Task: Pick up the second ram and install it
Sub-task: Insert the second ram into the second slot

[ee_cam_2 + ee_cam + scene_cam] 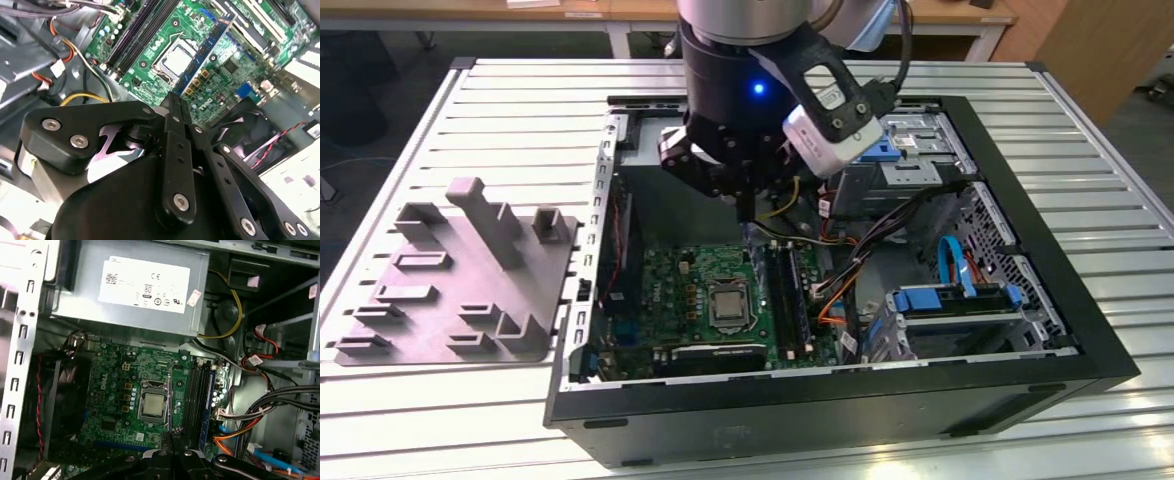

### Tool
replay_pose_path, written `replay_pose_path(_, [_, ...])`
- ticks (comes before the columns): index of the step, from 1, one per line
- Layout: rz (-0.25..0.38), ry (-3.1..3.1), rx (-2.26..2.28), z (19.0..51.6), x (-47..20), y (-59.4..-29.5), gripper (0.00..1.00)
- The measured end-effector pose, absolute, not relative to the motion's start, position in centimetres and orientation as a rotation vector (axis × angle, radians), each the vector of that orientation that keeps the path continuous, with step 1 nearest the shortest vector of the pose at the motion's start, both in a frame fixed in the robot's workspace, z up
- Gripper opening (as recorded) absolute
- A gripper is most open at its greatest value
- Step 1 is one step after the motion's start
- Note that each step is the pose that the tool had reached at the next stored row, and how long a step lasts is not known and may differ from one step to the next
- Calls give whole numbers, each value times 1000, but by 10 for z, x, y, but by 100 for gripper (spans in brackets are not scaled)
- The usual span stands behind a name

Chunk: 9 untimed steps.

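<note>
Exterior view: the gripper (746, 215) hangs inside the open computer box (787, 410), green board (680, 290) under it — fingers (172, 107) pinched together — but I cannot tell if the second ram is between them.

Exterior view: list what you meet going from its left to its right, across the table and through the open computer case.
Grey moulded holder → processor socket → long black memory slots → loose wires → blue drive bracket.
</note>
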<state>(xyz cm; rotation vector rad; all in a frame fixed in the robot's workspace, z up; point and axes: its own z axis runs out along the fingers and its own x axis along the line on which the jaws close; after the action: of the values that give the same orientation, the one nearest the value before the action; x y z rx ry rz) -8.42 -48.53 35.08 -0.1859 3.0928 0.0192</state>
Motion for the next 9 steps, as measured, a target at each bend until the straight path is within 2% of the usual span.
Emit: replay_pose_path(9, [16,3098,-29,348,-84,-485,11])
